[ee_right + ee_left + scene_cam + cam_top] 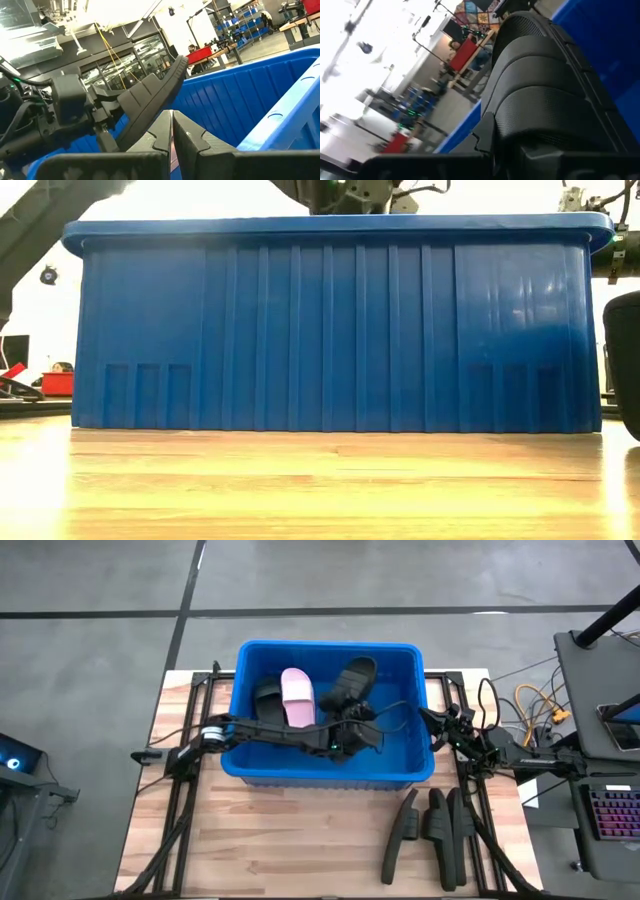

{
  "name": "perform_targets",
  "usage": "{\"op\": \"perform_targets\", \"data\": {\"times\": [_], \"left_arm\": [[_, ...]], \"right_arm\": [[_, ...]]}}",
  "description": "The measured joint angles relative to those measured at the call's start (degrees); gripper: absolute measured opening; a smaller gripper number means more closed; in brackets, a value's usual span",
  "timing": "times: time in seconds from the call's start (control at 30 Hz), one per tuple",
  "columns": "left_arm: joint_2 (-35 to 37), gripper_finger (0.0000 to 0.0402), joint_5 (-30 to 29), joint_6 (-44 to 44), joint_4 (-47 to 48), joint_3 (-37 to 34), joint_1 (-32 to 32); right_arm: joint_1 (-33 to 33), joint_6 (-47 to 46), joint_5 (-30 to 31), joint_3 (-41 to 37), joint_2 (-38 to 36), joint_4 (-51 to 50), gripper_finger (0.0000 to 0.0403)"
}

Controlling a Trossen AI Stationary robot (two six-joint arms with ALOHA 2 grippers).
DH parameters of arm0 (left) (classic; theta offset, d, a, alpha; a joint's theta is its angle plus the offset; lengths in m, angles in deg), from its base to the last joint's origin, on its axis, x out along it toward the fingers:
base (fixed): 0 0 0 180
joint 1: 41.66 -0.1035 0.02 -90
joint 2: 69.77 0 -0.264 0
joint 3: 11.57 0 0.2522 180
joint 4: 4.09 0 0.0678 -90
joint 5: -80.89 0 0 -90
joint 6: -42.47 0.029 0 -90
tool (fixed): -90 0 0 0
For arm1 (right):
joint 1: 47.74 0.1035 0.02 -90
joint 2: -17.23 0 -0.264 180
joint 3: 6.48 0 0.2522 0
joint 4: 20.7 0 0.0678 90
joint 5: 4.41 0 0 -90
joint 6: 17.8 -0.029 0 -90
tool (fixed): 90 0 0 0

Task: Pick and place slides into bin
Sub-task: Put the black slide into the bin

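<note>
The blue bin (325, 772) stands at the table's far middle; its near wall fills the low view (330, 320). Inside it lie a black slide (268, 700) and a pink slide (297, 697). My left gripper (340, 740) reaches in over the bin's left rim and is shut on a black slide (362, 730), which fills the left wrist view (545, 85). My right gripper (432, 720) is shut and empty at the bin's right rim; its closed fingers show in the right wrist view (171, 117). My left gripper holds the black slide by one end (117, 112), pinched between its fingers, which come level from the table's left. The slide sticks out past the fingers and slants upward (155, 87), over the bin's far part, a little right of its middle. It is clear of the bin's floor.
Three black slides (400, 830) (435, 818) (458, 830) lie on the wooden table near the right front, below the right arm. One shows at the right edge of the low view (625, 360). Bare tabletop (280, 840) lies in front of the bin.
</note>
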Motion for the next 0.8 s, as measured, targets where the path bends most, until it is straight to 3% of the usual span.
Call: {"op": "perform_targets", "data": {"times": [0.27, 0.43, 0.67, 0.8], "left_arm": [[0.02, 0.0000, 2.27, -4.48, 0.24, 0.04, -1.13], [0.02, 0.0000, 8.38, -6.37, 0.33, -0.10, -0.97], [2.76, 0.0000, 28.56, -6.47, 0.51, 0.11, 0.86], [5.64, 0.0000, 36.64, -5.10, 3.57, 0.11, 1.45]], "right_arm": [[-0.01, 0.00, 0.01, 0.00, 0.00, -0.07, 0.0009], [-0.02, 0.00, 0.00, 0.00, 0.00, -0.09, 0.0009], [0.02, -1.80, -3.13, -0.12, 0.12, 3.75, 0.0009], [0.00, -6.05, -6.14, 3.83, 0.43, -0.73, 0.0021]]}}
